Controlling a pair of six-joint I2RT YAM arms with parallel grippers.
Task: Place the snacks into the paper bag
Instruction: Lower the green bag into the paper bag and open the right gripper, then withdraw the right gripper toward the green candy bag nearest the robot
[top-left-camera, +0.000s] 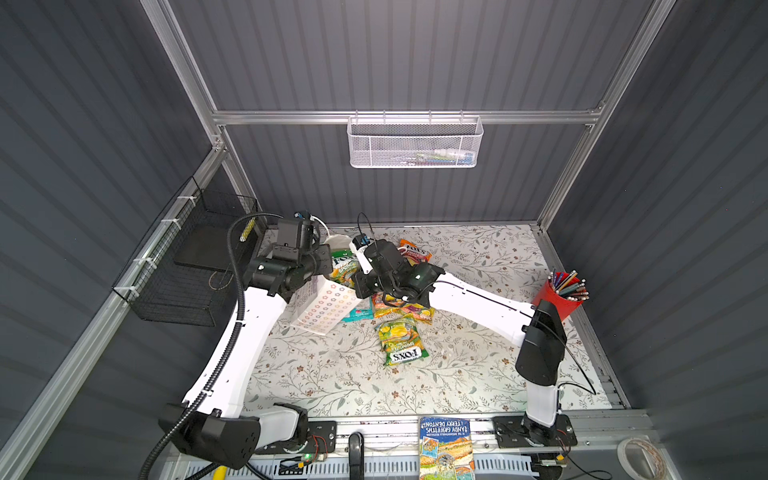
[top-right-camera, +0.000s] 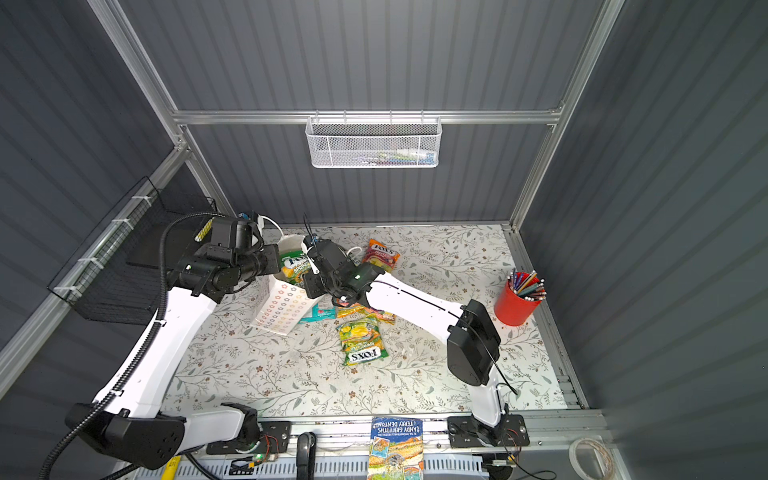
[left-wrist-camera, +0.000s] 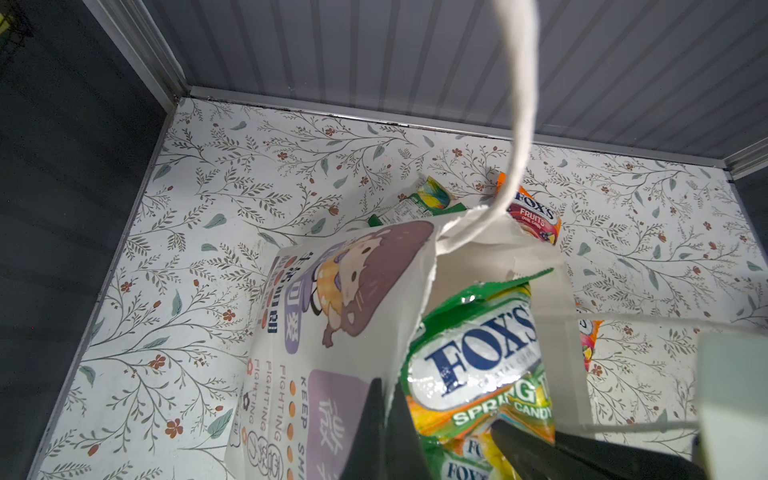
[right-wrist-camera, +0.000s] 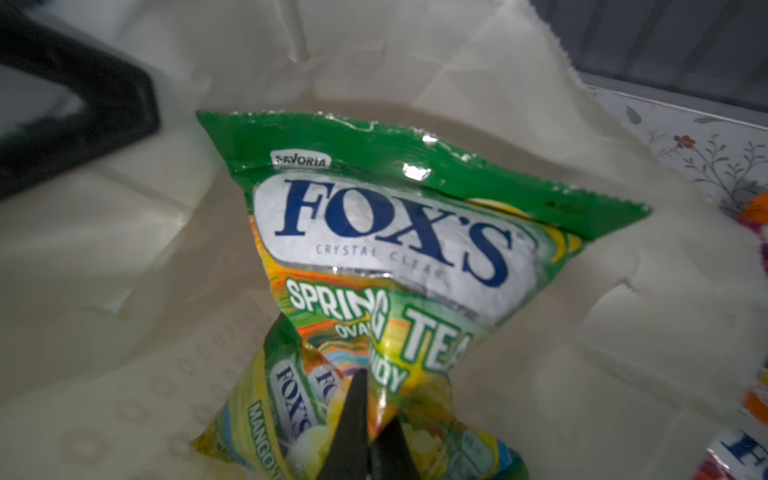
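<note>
The white paper bag (top-left-camera: 322, 311) with flower rings and a cartoon girl (left-wrist-camera: 353, 282) leans at the back left, mouth open. My left gripper (left-wrist-camera: 387, 399) is shut on the bag's rim, holding the mouth apart. My right gripper (right-wrist-camera: 376, 409) is shut on a green-yellow FOX'S Spring Tea packet (right-wrist-camera: 395, 232), which sits in the bag's mouth (top-left-camera: 344, 266). On the table lie an orange FOX'S packet (top-left-camera: 413, 251), a green-yellow packet (top-left-camera: 401, 340), orange-pink packets (top-left-camera: 401, 309) under my right arm, and a teal-white one (top-left-camera: 357, 313).
A red pencil cup (top-left-camera: 555, 299) stands at the right edge. An illustrated book (top-left-camera: 446, 451) lies on the front rail. A black wire basket (top-left-camera: 187, 270) hangs on the left wall and a white mesh basket (top-left-camera: 415, 143) on the back wall. The bag's cord handle (left-wrist-camera: 519, 104) loops up.
</note>
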